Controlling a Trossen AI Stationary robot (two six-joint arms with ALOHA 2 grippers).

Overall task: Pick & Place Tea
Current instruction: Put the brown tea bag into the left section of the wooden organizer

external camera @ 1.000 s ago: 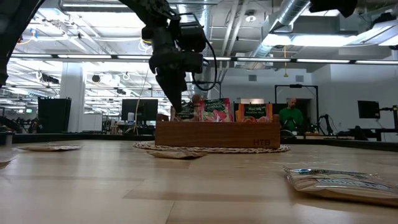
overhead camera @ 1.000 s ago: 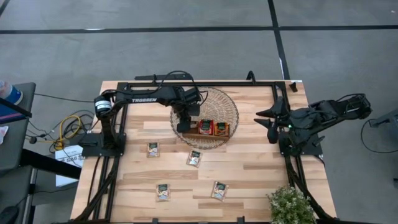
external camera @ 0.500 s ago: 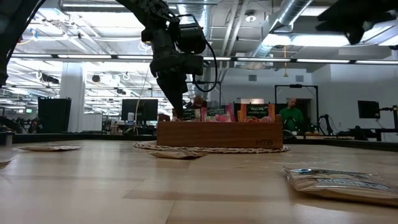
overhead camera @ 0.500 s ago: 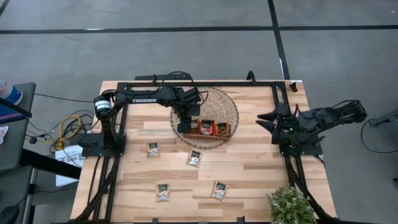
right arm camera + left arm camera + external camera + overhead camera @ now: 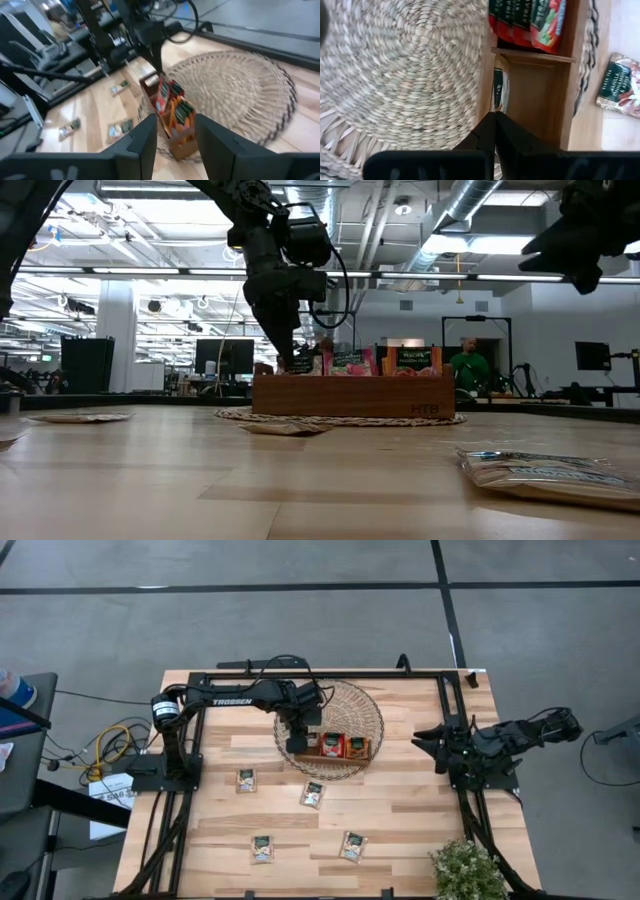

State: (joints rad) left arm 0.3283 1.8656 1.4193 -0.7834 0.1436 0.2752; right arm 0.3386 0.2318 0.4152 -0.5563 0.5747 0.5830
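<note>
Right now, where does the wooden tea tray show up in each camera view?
High view: wooden tray at centre, on the wicker basket's near rim.
Low view: tray at mid-frame, broadside on.
Left wrist view: tray right of centre, beyond the shut left hand.
Right wrist view: tray at lower centre, between the right hand's fingers.
Shared landmark: the wicker basket.

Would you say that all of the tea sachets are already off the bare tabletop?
No, the high view shows four tea sachets lying flat on the table, outside the wicker basket and the wooden tray.
</note>
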